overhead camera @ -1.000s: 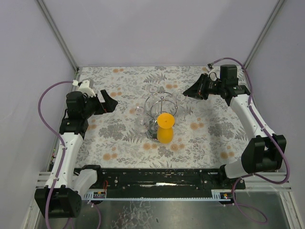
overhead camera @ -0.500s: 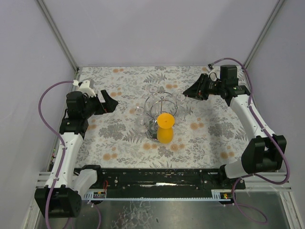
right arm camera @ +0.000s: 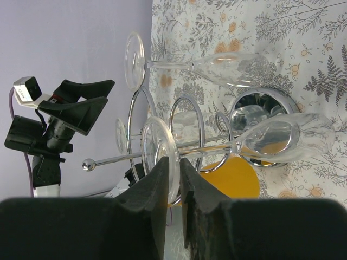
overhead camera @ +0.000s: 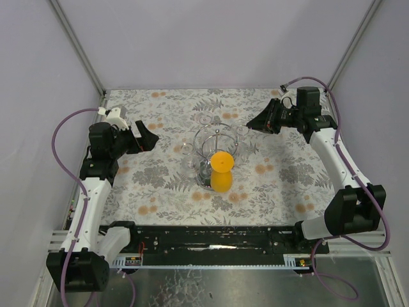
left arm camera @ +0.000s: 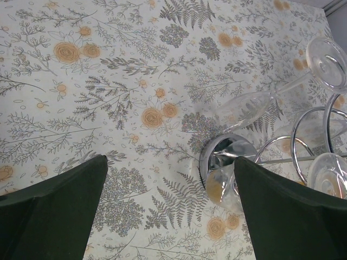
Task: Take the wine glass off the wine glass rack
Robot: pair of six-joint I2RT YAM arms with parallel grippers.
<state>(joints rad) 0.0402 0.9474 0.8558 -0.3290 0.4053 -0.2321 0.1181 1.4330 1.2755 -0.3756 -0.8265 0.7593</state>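
The chrome wine glass rack point(overhead camera: 217, 135) stands mid-table; its disc base point(right arm camera: 260, 105) and ball-tipped post point(right arm camera: 87, 164) show in the right wrist view. Several clear wine glasses hang upside down from its loops, and an orange wine glass point(overhead camera: 222, 171) hangs on the near side. My right gripper point(overhead camera: 250, 123) is at the rack's right side. In its wrist view the right gripper point(right arm camera: 180, 161) is shut on the round foot point(right arm camera: 157, 146) of one clear wine glass point(right arm camera: 282, 138). My left gripper point(overhead camera: 151, 137) is open and empty, left of the rack.
The table has a floral cloth point(overhead camera: 160, 179). Grey walls and metal frame posts enclose it on three sides. In the left wrist view the left gripper point(left arm camera: 169, 160) hangs over the cloth, with the rack base point(left arm camera: 222, 151) and a clear glass point(left arm camera: 244, 108) to its right.
My right arm has hardly moved, its fingers still at the rack's right side. The left arm and the rack have not moved.
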